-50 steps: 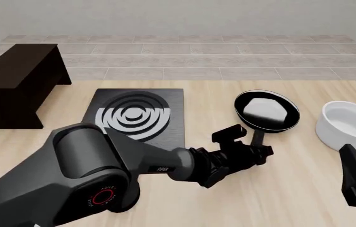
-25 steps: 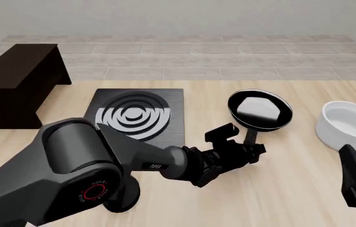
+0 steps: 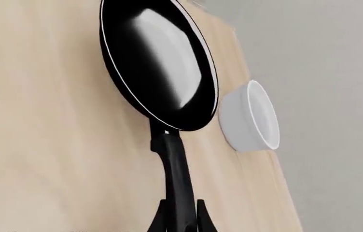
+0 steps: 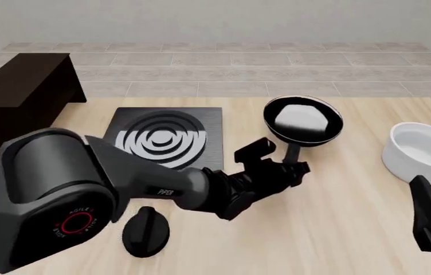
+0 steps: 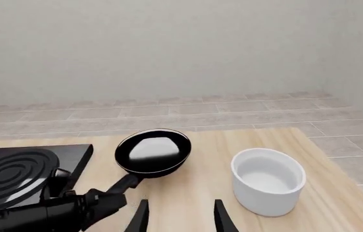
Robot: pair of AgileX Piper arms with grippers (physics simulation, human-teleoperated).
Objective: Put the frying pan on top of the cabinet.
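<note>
Pinching the thin handle of the frying pan (image 4: 302,120) near its far end: left gripper (image 4: 286,169), fingers (image 3: 200,220) pressed against either side of the black stem, visible at the edge of the left wrist view. Held well back from the round body, so a long lever with all the weight out front. Apparently lifted a little off the table (image 4: 353,229), though hard to confirm from the front view; pan level or nearly so, between the stove plate (image 4: 165,140) and the white bowl (image 4: 422,152).

Main risk: rotation of the handle within the narrow grip, letting the pan droop or roll under its own weight during the swing. A glossy, slim handle offers little purchase. A quick sweep would make that worse.

Second risk: the route. Cabinet (image 4: 20,97) well apart, at the far left, with the stove plate lying between; too low a carry means clipping the plate or striking the cabinet's front edge rather than clearing its flat top. Also a black knob (image 4: 146,230) lying close beside the left arm's own link, liable to be knocked.

Right gripper (image 5: 179,217) spread wide, holding nothing, parked near the bowl; no threat unless moved.
</note>
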